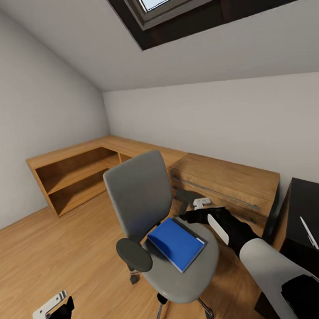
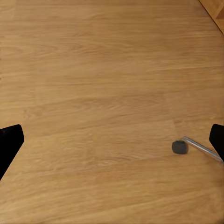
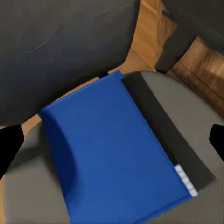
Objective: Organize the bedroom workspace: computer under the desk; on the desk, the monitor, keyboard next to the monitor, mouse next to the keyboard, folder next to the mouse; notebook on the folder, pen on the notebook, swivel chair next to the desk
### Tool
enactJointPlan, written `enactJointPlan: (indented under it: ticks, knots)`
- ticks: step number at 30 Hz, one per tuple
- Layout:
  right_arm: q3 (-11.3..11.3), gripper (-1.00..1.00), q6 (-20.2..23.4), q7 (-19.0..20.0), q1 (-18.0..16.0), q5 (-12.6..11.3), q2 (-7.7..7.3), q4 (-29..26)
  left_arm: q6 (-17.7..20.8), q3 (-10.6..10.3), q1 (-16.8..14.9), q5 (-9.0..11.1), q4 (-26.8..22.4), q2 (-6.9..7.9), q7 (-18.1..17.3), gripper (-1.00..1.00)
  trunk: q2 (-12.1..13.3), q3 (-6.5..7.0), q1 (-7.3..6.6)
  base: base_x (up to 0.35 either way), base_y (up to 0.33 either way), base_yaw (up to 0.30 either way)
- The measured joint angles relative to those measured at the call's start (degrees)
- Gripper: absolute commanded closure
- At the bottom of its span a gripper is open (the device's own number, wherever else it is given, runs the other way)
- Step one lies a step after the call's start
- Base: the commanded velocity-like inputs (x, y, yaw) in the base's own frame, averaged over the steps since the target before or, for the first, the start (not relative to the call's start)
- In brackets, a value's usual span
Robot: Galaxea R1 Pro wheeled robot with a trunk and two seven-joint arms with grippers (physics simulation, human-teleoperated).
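The grey swivel chair (image 1: 138, 194) stands mid-room with the bright blue folder (image 1: 176, 243) lying flat on its seat. My right gripper (image 1: 205, 216) hovers open just above the folder's far right edge. In the right wrist view the folder (image 3: 112, 154) lies between the spread fingers of that gripper (image 3: 112, 142), on the grey seat (image 3: 186, 121). Low at the left, over bare floor, my left gripper (image 1: 51, 309) is open and empty, and so it looks in the left wrist view (image 2: 112, 140). At the right edge is the black desk (image 1: 314, 200) with the white pen (image 1: 309, 232) on it.
A low light-wood cabinet (image 1: 223, 181) runs along the far wall behind the chair and joins open wooden shelves (image 1: 74, 173) at the left. A chair wheel (image 2: 179, 147) on a chrome leg sits on the wood floor (image 1: 52, 254). The ceiling slopes low.
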Motion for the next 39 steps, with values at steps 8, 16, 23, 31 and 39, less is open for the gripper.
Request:
enactJointPlan:
  ticks: [8,16,23,31,39]
  knots:
    - [0.0,-1.0,0.0,0.0,0.0,0.2,-0.03,-0.1,0.0,1.3,0.0,0.0,-0.1,-0.08,0.0,-1.0,-3.2,-1.44,1.76,0.0,0.0,0.0]
    - [0.0,-1.0,0.0,-0.1,0.0,0.2,0.06,-0.1,0.0,1.5,0.0,0.1,-0.1,-0.18,0.0,-1.0,-6.4,-2.87,3.52,0.0,0.0,0.0]
    - [0.0,-1.0,0.0,-0.1,0.0,0.2,0.06,-0.1,0.0,1.5,0.0,0.0,-0.1,-0.19,0.0,-1.0,-9.2,-4.13,5.05,0.0,0.0,0.0]
    - [0.0,-1.0,0.0,-0.1,0.0,0.2,0.02,-0.1,0.0,1.5,0.0,0.0,0.0,-0.19,0.0,-1.0,-12.4,-5.57,6.81,0.0,0.0,0.0]
    - [0.0,-1.0,-0.1,-0.2,0.0,0.2,0.06,-0.1,0.0,1.5,0.0,-0.1,0.1,-0.19,0.0,-1.0,-15.6,-7.0,8.57,0.0,0.0,0.0]
